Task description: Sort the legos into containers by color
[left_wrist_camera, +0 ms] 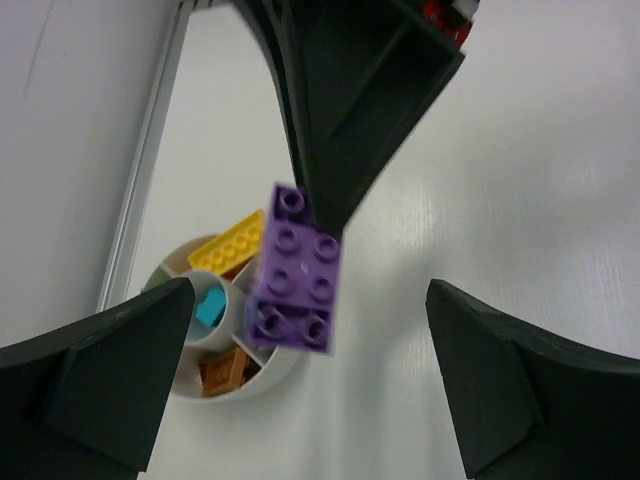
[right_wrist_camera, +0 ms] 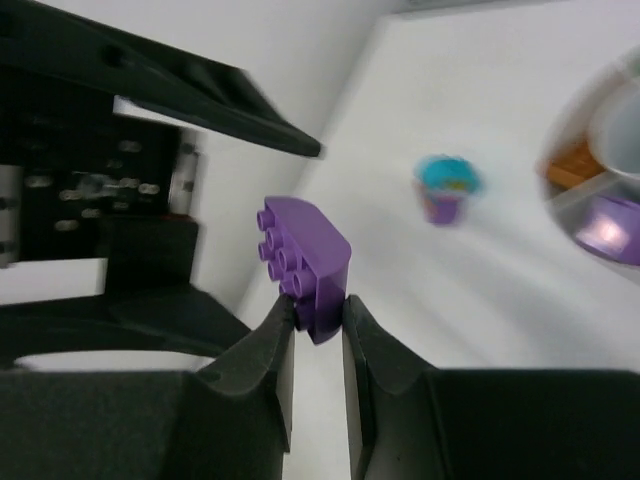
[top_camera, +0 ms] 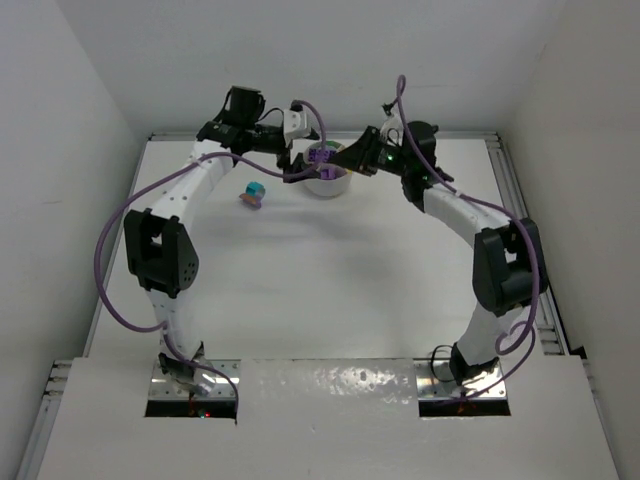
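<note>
You are viewing the right pincer (right_wrist_camera: 318, 310) pinching a purple brick (right_wrist_camera: 305, 262) by its end, the brick protruding past its fingertips. The left pincer (left_wrist_camera: 310, 300) is standing spread, flanking that brick, with the white dish (left_wrist_camera: 272, 378) beyond.

Above dish (top_camera: 330, 188) blocked by left tool (left_wrist_camera: 310, 295), right tool (right_wrist_camera: 318, 310) w/ purple brick (right_wrist_camera: 310, 250). Brick stack (top_camera: 254, 194) near on left. Wide bare worktop (top_camera: 330, 290) on near side.
</note>
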You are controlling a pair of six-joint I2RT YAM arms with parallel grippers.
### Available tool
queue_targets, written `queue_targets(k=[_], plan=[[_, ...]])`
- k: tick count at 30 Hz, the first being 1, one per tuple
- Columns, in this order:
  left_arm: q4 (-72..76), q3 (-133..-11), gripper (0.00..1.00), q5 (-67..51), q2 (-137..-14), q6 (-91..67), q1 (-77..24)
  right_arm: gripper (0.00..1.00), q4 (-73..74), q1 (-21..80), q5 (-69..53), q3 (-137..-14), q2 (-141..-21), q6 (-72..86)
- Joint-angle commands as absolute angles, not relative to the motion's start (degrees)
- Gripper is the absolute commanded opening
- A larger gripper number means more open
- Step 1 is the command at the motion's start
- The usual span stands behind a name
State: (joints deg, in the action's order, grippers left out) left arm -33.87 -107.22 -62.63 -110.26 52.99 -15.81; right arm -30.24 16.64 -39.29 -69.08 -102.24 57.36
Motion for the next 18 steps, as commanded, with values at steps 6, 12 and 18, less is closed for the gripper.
queue_targets(k=[6, 12, 18], plan=[[-29.1, -102.4, 1.0, -42.2, -104.1, 39.6, -9.9, 0.0, 33.3, 17.0, -9.4, -102.0, -102.3, 24.1], [-28.7, -98.4, 1.0, -29.4, -101.6, 36.5, -5.8, 0.0, 57.7, 25.8, 15.2, -140.5, -121.8, 15.5], [-22.1, -94.2, 1.0, -19.4, -100.5, 29.5, -0.9, 0.0, 51.1, 29.2, 21.1, -132.0, -122.1, 13.8]])
